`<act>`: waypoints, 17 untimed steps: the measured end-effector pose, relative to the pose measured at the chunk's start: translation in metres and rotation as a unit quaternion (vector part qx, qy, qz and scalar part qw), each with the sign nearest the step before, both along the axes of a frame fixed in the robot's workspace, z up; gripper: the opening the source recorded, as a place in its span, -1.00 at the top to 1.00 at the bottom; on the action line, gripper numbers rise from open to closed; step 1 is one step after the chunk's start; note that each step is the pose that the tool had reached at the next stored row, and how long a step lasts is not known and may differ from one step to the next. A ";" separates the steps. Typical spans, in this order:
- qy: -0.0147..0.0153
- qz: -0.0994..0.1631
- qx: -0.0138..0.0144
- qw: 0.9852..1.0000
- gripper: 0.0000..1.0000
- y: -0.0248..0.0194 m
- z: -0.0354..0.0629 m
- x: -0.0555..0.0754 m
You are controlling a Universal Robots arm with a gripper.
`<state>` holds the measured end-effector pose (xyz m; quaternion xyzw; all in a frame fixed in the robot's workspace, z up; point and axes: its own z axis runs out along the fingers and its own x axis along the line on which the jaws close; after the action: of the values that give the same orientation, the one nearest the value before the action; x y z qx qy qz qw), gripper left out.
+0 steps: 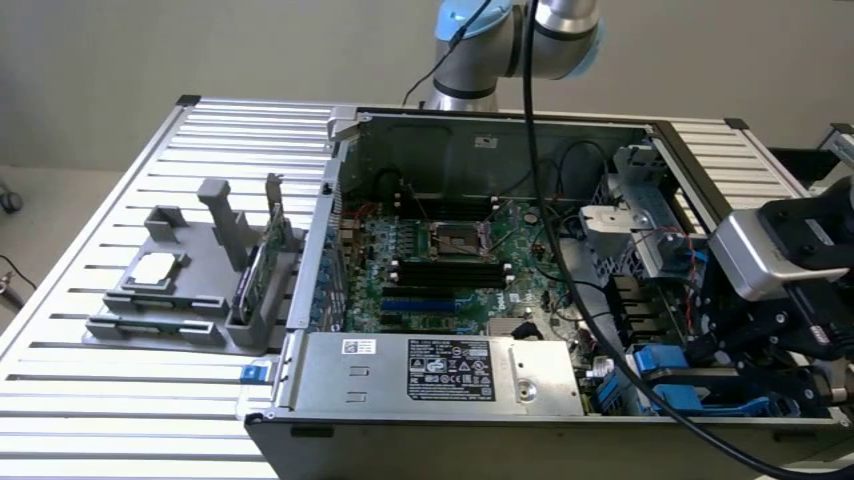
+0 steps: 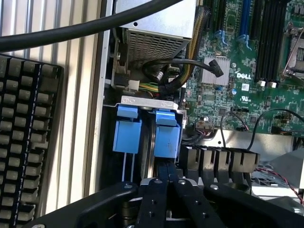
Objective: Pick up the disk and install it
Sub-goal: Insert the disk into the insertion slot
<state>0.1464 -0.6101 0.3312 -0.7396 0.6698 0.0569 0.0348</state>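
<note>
Two blue carrier ends (image 2: 167, 140) visible; gripper (image 2: 165, 167) fully closed, tips touching one; disk face hidden.

A silver metal table (image 1: 107, 200) made of long ribbed slats carries a big open grey metal computer box (image 1: 481, 140). Just beside the box, on the exterior view's left, stands a grey plastic rack (image 1: 174, 320). A black pad of square bumps (image 2: 23, 142) lies on the slats too.

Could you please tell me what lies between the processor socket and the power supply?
Long black slots, then blue slots, as the exterior view shows.
</note>
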 end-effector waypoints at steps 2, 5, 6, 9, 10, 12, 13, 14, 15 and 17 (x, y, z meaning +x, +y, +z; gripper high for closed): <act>0.000 0.000 0.000 1.000 0.79 0.0000 -0.0011 0.000; 0.000 0.000 0.000 1.000 0.79 -0.0001 -0.0014 0.000; 0.000 0.000 0.000 1.000 0.79 -0.0001 -0.0016 0.000; 0.000 0.000 0.000 1.000 0.79 0.0000 -0.0026 0.000; 0.000 0.000 0.000 1.000 0.79 0.0000 -0.0026 0.000; 0.000 0.000 0.000 1.000 0.79 0.0000 -0.0027 0.000; 0.000 0.000 0.000 1.000 0.79 0.0000 -0.0032 0.000; 0.000 0.000 0.000 1.000 0.79 0.0000 -0.0034 0.000; 0.000 0.000 0.000 1.000 0.79 0.0000 -0.0034 0.000; 0.000 0.000 0.000 1.000 0.79 -0.0001 -0.0036 0.000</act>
<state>0.1464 -0.6102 0.3276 -0.7396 0.6698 0.0566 0.0348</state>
